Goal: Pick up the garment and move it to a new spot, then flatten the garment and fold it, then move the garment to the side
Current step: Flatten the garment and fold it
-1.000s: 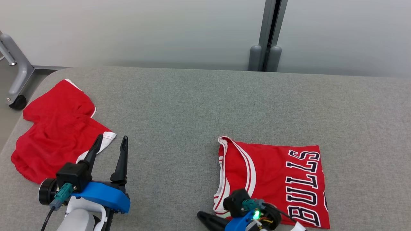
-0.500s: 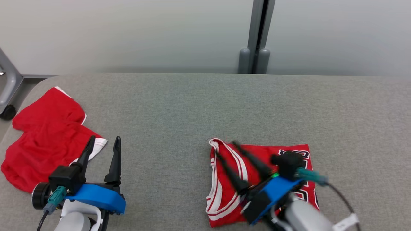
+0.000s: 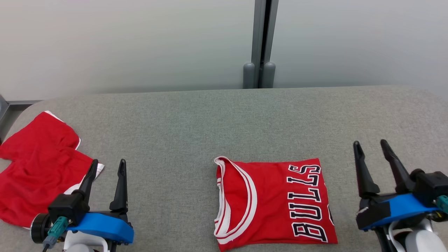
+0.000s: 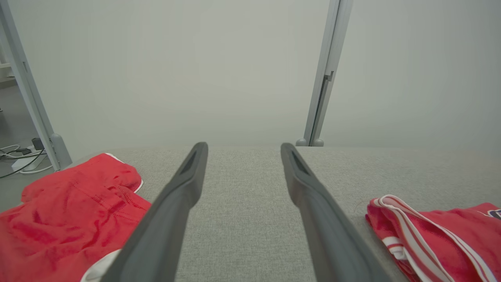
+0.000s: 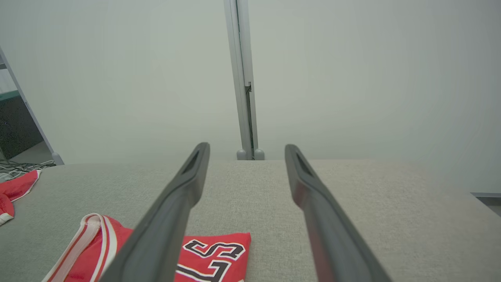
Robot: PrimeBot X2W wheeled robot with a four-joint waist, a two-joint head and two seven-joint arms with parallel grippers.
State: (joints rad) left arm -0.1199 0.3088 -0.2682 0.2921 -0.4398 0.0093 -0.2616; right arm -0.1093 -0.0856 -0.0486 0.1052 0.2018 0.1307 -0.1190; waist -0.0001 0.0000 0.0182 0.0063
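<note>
Two sets of jaws stand spread, holding nothing; head view: folded jersey point(image 3: 273, 203) lies flat on the table point(image 3: 210, 119) between left gripper point(image 3: 108, 162) and right gripper point(image 3: 370, 142), nearer the right; left wrist view: jersey off to the right; right wrist view: jersey low left.

Jersey point(image 4: 450, 229) and shorts point(image 4: 58, 223) run off the left wrist view's edges.

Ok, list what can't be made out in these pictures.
Head view: red shorts run off the left edge.
Head view: the folded jersey hides its own lower layers.
Right wrist view: the right gripper covers part of the jersey's lettering.
Left wrist view: the jersey is cut by the right and bottom edges.
</note>
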